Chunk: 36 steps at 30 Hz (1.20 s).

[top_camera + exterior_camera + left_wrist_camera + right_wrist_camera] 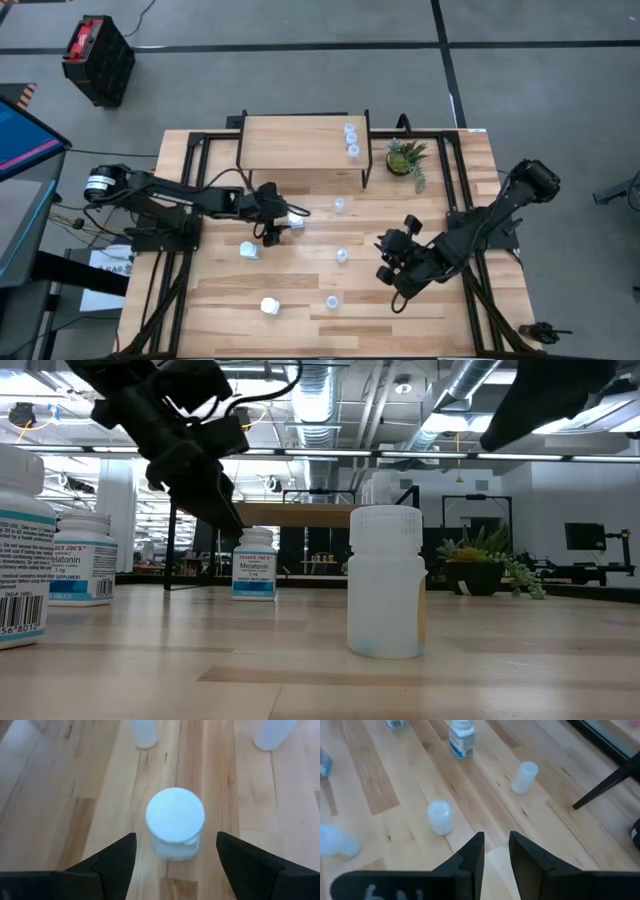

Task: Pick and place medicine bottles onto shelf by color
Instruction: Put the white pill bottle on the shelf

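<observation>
A bright white bottle [175, 817] stands upright on the table, just in front of the shelf [300, 140]. My left gripper [175, 851] is open, with one finger on either side of this bottle and a clear gap to each; it also shows in the high view [290, 222]. Three translucent bottles [350, 140] stand on the shelf's right end. Two more white bottles [248, 250] [270, 306] and three translucent ones [339, 205] [342, 256] [332, 301] stand on the table. My right gripper [496, 851] waits at the right, empty, its fingers nearly together.
A small green potted plant [407, 158] stands to the right of the shelf. Two translucent bottles stand beyond the bottle between my left fingers. In the low view a translucent bottle [387, 580] stands close in front.
</observation>
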### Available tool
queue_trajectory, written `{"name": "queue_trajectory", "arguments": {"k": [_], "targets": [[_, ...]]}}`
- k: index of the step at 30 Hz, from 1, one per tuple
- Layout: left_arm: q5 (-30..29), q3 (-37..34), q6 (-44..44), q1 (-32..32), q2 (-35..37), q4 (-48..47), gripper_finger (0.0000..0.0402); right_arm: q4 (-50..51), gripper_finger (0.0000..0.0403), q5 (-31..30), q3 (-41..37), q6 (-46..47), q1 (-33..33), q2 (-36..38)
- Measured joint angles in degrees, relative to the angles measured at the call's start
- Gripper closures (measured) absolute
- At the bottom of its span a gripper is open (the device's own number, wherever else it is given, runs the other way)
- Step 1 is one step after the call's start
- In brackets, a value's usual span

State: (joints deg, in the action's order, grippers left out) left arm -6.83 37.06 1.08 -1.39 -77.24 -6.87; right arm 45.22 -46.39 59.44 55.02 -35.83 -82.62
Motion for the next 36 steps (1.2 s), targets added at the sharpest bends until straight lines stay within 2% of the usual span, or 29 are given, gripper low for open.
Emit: {"name": "queue_trajectory", "arguments": {"k": [8,12,15,18,24,29,36], "targets": [[0.0,4.2,-1.1,0.0,-7.6,-0.3,0.0110,-3.1,0.0291,0.4,0.0,0.4,0.0,-3.0],[0.0,6.4,-1.9,0.0,-10.8,-0.4,0.0112,-5.0,0.0291,0.3,0.0,-0.2,0.0,-2.7],[-0.3,8.4,-2.4,0.0,-12.1,-2.3,0.0128,-5.5,0.0291,0.1,0.0,-0.9,0.0,-2.3],[-2.0,10.4,-2.4,0.0,-12.0,-7.3,0.0163,-5.4,0.0291,0.2,0.0,-0.9,0.0,-2.4],[-2.8,16.3,-2.3,0.0,-11.2,-19.4,0.0267,-5.3,0.0292,0.4,0.0,-1.3,0.0,-2.4],[0.7,24.8,-4.7,0.0,-10.3,-31.0,0.0270,-5.2,0.0292,0.4,0.0,-1.5,0.0,-2.4],[0.5,39.6,-10.8,-1.5,-7.0,-47.6,0.0267,-5.5,0.0292,0.6,0.0,-1.5,0.0,-2.5]]}}
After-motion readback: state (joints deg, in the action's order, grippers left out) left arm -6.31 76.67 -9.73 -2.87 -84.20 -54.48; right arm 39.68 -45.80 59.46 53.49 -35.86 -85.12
